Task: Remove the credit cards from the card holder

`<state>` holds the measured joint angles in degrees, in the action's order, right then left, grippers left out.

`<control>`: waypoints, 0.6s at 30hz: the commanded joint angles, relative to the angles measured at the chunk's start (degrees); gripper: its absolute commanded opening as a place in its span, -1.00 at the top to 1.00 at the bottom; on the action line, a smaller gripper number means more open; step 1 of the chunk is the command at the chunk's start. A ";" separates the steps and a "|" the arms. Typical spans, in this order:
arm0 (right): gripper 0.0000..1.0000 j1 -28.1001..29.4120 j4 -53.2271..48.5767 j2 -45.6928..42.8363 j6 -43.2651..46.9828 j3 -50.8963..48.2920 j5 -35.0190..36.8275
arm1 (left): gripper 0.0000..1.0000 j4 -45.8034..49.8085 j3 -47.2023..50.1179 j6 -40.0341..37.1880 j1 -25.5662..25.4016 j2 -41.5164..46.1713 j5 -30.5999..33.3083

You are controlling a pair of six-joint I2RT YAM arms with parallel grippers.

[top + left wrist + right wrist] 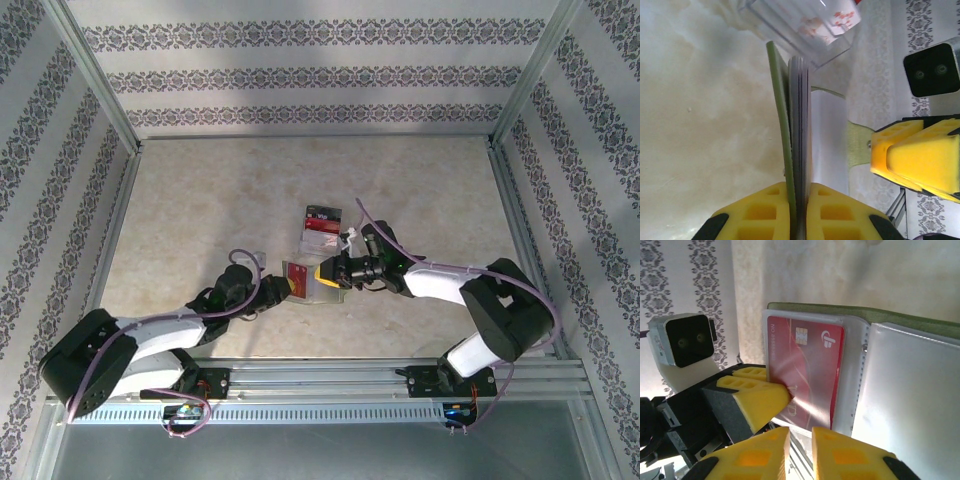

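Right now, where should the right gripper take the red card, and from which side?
Pinch the red card by its lower short edge, coming up from below in the right wrist view, where the right gripper faces it. The left gripper clamps the card holder on the left, blocking that side. Whether the pocket opens at that edge is unclear.

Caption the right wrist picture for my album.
Red credit card inside open green card holder, left tool pinching its edge.
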<state>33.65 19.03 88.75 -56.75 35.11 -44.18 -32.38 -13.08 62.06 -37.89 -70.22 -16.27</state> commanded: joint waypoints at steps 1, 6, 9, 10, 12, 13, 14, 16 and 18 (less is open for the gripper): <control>0.66 0.69 0.00 1.61 0.25 -0.57 2.75 | 1.00 -7.80 0.77 2.16 -0.87 -2.27 -0.26; 0.70 0.99 -2.82 3.30 1.25 -0.57 4.93 | 0.72 -7.82 0.60 2.05 -1.13 -4.67 0.18; 0.70 1.05 -4.01 3.99 1.62 -0.66 5.76 | 0.36 -5.34 0.84 1.27 -1.11 -3.39 1.36; 0.70 1.05 -4.39 4.24 1.84 -0.57 5.90 | 0.25 -3.72 0.82 0.93 -1.09 -2.32 1.98; 0.70 1.04 -5.45 4.75 2.41 -0.36 6.26 | 0.12 1.75 0.78 -0.28 -1.10 1.41 4.06; 0.69 1.03 -6.33 5.02 2.87 -0.16 6.52 | 0.02 5.18 0.61 -0.95 -0.85 3.76 5.08; 0.69 1.02 -7.33 5.13 3.43 0.15 6.86 | -0.04 8.51 0.52 -1.56 -0.56 5.94 5.80; 0.68 1.00 -8.00 5.20 3.84 0.31 7.09 | -0.17 16.49 0.09 -2.98 0.65 11.49 7.18; 0.67 1.02 -8.21 5.29 4.13 0.46 7.09 | -0.19 22.97 -0.46 -4.60 2.60 16.29 6.93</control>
<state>34.28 12.73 93.43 -54.68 35.11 -38.30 -21.96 -12.58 60.90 -37.23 -58.43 -11.73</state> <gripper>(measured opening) 0.164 0.590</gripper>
